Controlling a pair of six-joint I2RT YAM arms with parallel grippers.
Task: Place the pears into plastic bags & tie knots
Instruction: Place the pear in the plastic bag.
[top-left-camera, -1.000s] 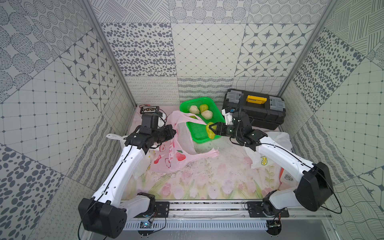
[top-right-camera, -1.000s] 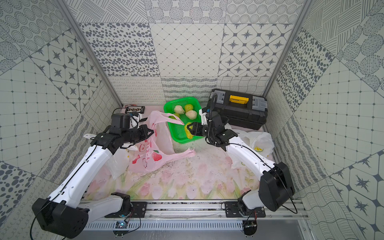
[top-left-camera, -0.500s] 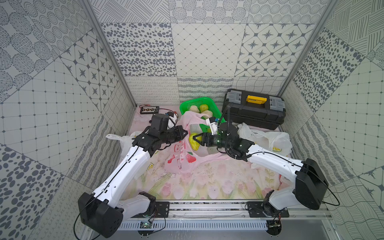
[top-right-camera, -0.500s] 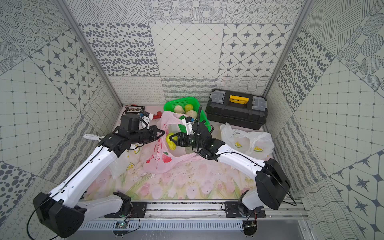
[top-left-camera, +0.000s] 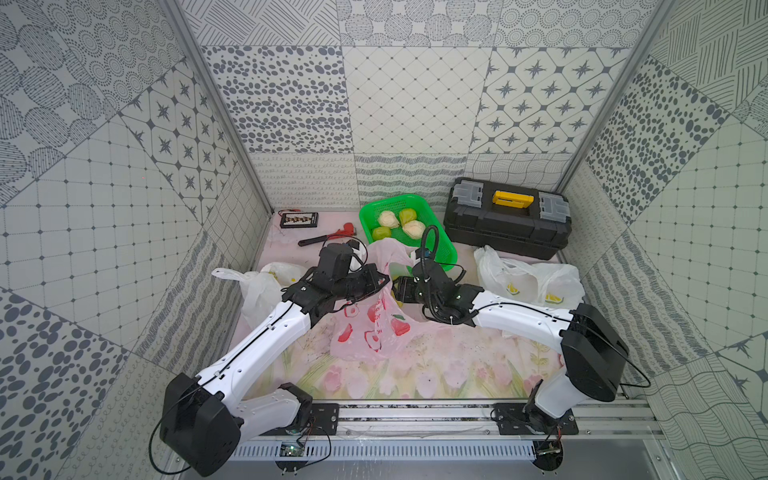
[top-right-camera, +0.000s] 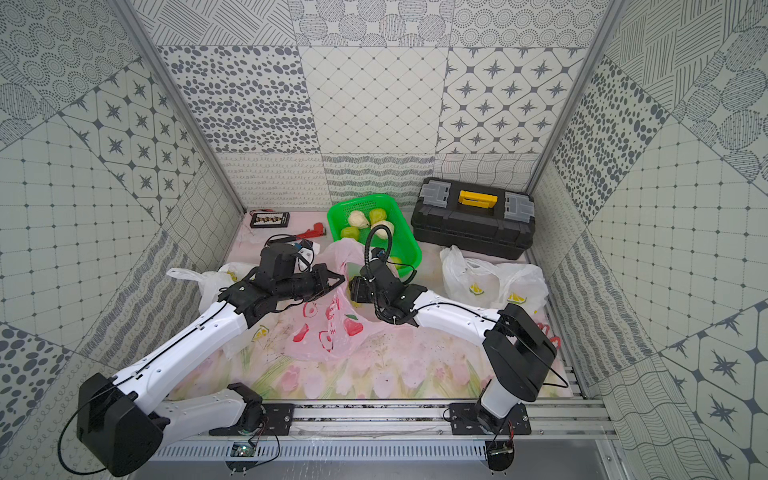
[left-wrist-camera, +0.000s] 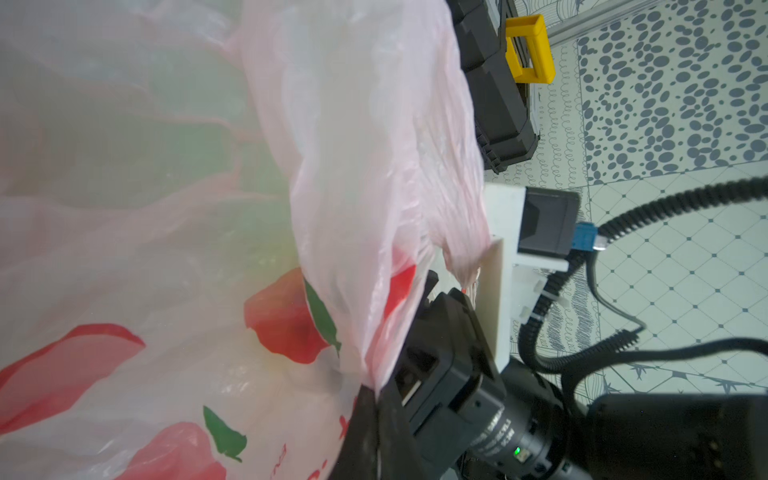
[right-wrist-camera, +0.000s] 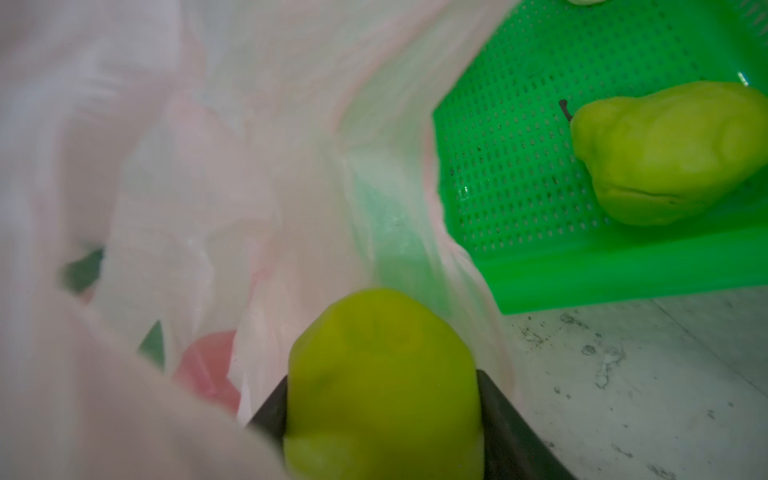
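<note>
Green basket (top-left-camera: 442, 245) of pears (top-left-camera: 388, 219) touches the pink bag (top-left-camera: 365, 328), black toolbox (top-left-camera: 507, 224) beside.

green basket (top-left-camera: 445, 245) | black toolbox (top-left-camera: 507, 226) | red-handled tool (top-left-camera: 328, 237) | floral mat (top-left-camera: 415, 374)

The right arm is no longer over the green basket (top-left-camera: 441, 246); the right gripper (right-wrist-camera: 380, 411) now carries its yellow-green pear (right-wrist-camera: 380, 374) at the mouth of the pink bag (top-left-camera: 370, 328). The left gripper (top-left-camera: 385, 281) has drawn the bag's rim toward the right arm, and the bag now stands bunched rather than spread flat on the surface.
</note>
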